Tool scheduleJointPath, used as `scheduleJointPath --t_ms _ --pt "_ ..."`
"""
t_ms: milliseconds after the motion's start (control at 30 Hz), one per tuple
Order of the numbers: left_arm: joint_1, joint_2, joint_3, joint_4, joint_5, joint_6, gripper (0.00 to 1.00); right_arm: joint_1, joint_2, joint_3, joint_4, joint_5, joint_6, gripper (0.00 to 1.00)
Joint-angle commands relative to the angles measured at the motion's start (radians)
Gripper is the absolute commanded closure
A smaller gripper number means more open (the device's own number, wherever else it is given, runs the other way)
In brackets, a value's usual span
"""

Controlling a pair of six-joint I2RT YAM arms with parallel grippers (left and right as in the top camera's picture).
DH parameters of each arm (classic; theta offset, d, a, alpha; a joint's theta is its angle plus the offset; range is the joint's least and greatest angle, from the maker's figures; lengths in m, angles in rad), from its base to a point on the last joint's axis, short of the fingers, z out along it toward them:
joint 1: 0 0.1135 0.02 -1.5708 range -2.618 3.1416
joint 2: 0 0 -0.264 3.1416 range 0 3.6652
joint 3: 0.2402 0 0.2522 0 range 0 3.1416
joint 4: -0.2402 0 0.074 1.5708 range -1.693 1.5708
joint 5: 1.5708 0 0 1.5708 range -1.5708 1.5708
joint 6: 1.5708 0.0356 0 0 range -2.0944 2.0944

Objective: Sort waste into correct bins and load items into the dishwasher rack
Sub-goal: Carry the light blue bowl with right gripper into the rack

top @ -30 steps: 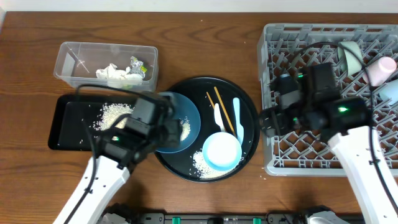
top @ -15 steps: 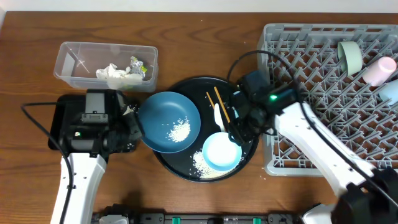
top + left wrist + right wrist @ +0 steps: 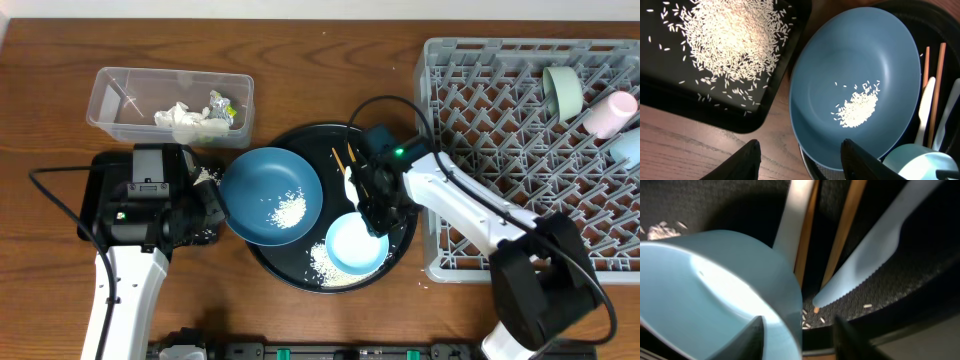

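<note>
The right tool (image 3: 799,335) hangs spread over the round black tray (image 3: 910,275), with the pair of wooden chopsticks (image 3: 842,230) lying lengthwise straight ahead, near tips beyond its jaws (a small pale bowl's rim sits between the jaws). The left tool (image 3: 805,160), also released, sits farther off.

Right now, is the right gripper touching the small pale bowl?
Cannot tell. Right wrist view: the open right gripper straddles the small pale bowl at its rim, one finger overlapping it, neither gap nor contact clear. In the overhead view the spot is hidden.
</note>
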Motion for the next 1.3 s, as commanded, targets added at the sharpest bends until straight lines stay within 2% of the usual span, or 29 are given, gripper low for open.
scheduleJointPath --t_ms 0,67,133,333,667,800,967,1267 --pt "0.005 -0.007 0.018 -0.006 -0.012 -0.009 0.46 0.014 0.019 0.002 0.006 0.003 0.008 0.78" --pt "0.005 -0.007 0.018 -0.006 -0.012 -0.009 0.47 0.013 0.018 0.002 0.015 0.005 0.013 0.92" --pt "0.005 -0.008 0.018 -0.010 -0.012 -0.009 0.47 0.009 0.014 0.004 0.020 0.032 0.051 0.99" --pt "0.005 -0.007 0.018 -0.013 -0.013 -0.009 0.46 -0.030 -0.058 0.050 0.010 0.099 0.064 0.99" --pt "0.005 -0.007 0.018 -0.013 -0.013 -0.009 0.46 -0.201 -0.308 0.183 0.019 0.422 0.061 0.99" --pt "0.005 -0.007 0.018 -0.013 -0.012 -0.009 0.46 -0.309 -0.360 0.183 0.153 0.605 0.002 0.99" --pt "0.005 -0.007 0.018 -0.013 -0.012 -0.009 0.46 -0.397 -0.344 0.183 0.323 0.813 -0.056 0.99" --pt "0.005 -0.007 0.018 -0.013 -0.012 -0.009 0.46 -0.442 -0.200 0.183 0.604 1.271 -0.121 0.99"
